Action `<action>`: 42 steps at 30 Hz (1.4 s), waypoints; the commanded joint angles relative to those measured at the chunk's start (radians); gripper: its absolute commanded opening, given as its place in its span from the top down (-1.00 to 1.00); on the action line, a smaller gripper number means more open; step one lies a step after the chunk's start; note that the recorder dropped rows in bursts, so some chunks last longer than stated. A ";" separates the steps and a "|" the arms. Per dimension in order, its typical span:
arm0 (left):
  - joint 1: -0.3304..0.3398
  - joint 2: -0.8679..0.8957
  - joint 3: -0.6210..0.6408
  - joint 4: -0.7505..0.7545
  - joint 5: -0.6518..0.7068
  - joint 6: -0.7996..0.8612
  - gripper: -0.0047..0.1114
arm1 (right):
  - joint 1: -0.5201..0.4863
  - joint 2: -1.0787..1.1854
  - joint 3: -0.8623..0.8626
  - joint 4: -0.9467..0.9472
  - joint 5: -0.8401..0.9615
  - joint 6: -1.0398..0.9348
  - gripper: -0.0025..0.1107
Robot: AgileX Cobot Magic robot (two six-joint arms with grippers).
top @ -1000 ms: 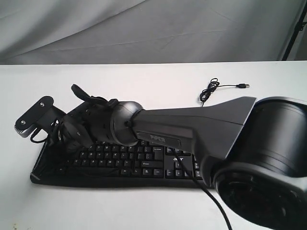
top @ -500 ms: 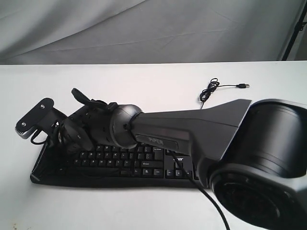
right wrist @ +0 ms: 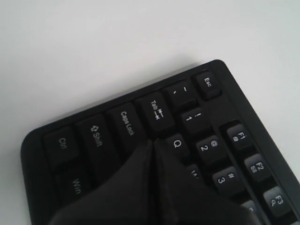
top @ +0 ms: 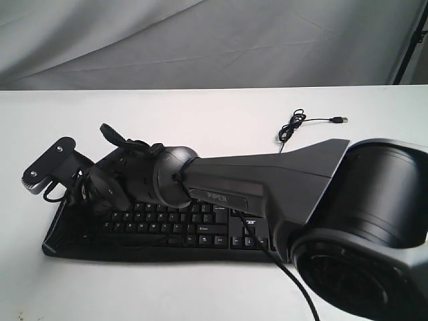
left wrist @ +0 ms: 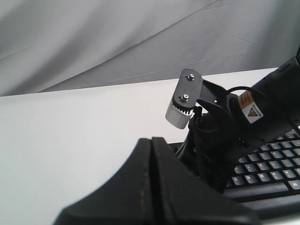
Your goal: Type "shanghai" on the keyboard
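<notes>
This looks like a robot test lab or staged recording bench. A white table (top: 200, 114) is backed by a draped grey cloth (top: 200, 40), with a black stand pole (top: 409, 47) at the far right. 1 robot arm (top: 267, 170) marked PIPER reaches over a keyboard (top: 167, 224).

Right arm (top: 267, 175) covers much of the keyboard (top: 175, 226) — seemingly its whole right end.
</notes>
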 commanded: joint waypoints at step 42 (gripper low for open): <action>-0.004 -0.003 0.004 0.001 -0.005 -0.003 0.92 | -0.048 -0.361 0.485 -0.076 -0.126 0.131 0.96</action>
